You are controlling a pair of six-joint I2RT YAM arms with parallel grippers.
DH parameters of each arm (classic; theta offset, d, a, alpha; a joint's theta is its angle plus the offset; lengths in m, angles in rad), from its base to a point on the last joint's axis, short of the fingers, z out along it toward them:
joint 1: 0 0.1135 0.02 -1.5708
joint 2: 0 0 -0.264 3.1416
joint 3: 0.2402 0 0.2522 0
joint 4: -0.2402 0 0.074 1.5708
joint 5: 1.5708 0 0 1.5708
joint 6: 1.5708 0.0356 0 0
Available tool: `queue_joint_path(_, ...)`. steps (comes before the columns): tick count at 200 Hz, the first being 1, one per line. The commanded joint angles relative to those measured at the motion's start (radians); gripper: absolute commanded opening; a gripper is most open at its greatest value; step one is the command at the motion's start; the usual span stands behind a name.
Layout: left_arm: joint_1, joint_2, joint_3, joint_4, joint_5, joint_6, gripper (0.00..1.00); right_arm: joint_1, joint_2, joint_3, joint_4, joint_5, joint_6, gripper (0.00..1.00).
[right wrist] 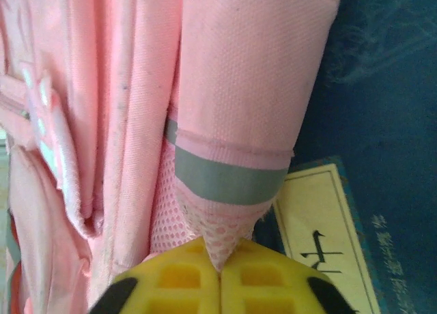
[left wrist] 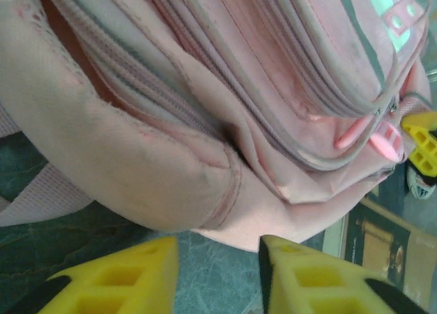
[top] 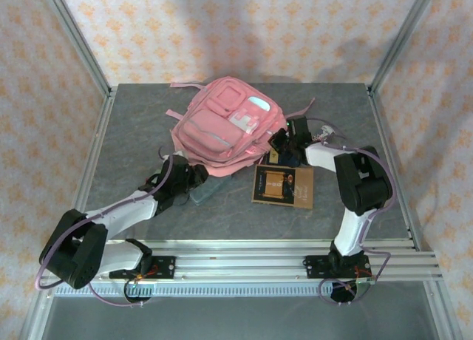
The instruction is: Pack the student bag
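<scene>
yellow right claw (right wrist: 220,263) is pinched tight on a pink mesh corner of the bag (top: 225,126). left claw (left wrist: 218,263) stands partly open and empty, just short of the bag's lower edge. the bag lies on the table (top: 133,126), with a book (top: 283,185) just beside it.

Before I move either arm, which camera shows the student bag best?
Top external: the whole student bag lies on the table, front patches up. Left wrist gives a close-up of its zip seams and lower edge beyond the left end effector. Right wrist shows its pink mesh-backed fold pinched in the shut right end effector.
</scene>
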Motion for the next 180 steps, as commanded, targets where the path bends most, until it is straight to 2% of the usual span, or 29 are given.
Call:
queue_joint_path(1,0.021,0.040,0.068,0.031,-0.072,0.053,0.28,0.000,-0.069,0.007,0.061,-0.047,0.026,0.00)
queue_joint_path(27,0.103,0.105,0.116,0.027,-0.037,0.077,0.13,0.012,-0.170,-0.059,0.110,-0.088,0.076,0.00)
queue_joint_path(67,0.206,0.242,0.240,0.028,-0.035,0.145,0.11,0.088,-0.285,-0.125,0.176,-0.072,0.145,0.00)
queue_joint_path(116,0.283,0.480,0.524,-0.066,-0.004,0.232,0.12,0.206,-0.222,-0.087,0.312,0.017,0.240,0.00)
queue_joint_path(131,0.291,0.491,0.577,-0.086,0.014,0.246,0.17,0.227,-0.184,-0.058,0.326,0.042,0.269,0.00)
queue_joint_path(144,0.290,0.450,0.580,-0.077,0.046,0.247,0.26,0.235,-0.164,-0.048,0.355,0.049,0.296,0.00)
queue_joint_path(180,0.283,0.214,0.401,0.044,0.131,0.224,0.41,0.246,-0.167,-0.045,0.381,0.103,0.336,0.00)
